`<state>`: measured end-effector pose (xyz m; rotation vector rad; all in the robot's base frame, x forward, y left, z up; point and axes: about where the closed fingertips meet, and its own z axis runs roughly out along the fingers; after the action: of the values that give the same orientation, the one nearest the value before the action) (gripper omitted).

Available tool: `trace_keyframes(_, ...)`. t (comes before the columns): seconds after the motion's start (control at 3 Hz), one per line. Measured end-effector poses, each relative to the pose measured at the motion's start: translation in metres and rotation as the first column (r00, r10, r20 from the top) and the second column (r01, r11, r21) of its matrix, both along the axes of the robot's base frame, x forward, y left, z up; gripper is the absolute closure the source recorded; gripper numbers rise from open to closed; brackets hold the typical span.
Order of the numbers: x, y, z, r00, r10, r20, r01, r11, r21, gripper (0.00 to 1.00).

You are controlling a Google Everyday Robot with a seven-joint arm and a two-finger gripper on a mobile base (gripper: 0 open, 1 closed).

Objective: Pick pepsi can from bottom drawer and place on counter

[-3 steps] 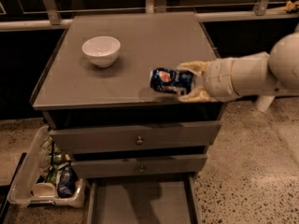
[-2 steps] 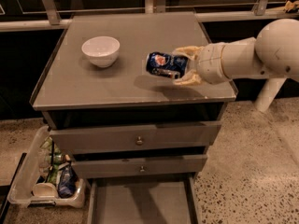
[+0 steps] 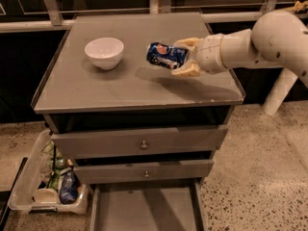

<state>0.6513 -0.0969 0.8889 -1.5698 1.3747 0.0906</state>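
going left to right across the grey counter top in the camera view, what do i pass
round white bowl → small dark blue metal pepsi can, held over the flat grey counter → beige two-finger gripper, shut on the can's right end → white robot arm

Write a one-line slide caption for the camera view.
The gripper holds the pepsi can sideways over the counter, right of a white bowl; the bottom drawer stands open below.

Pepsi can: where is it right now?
In the camera view the can is held sideways in the gripper, just above the right half of the counter, to the right of the bowl.
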Motion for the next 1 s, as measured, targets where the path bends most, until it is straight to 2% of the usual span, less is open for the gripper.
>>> trace_keyframes(0.67, 0.0135, 0.0038, -0.0059, 0.9923, 0.012, -0.123, 0.002, 0.993, 0.119, 1.0)
trace_keyframes(1.0, 0.0157, 0.0021, -0.0089, 0.9858, 0.007, -0.168, 0.018, 0.989, 0.147, 1.0)
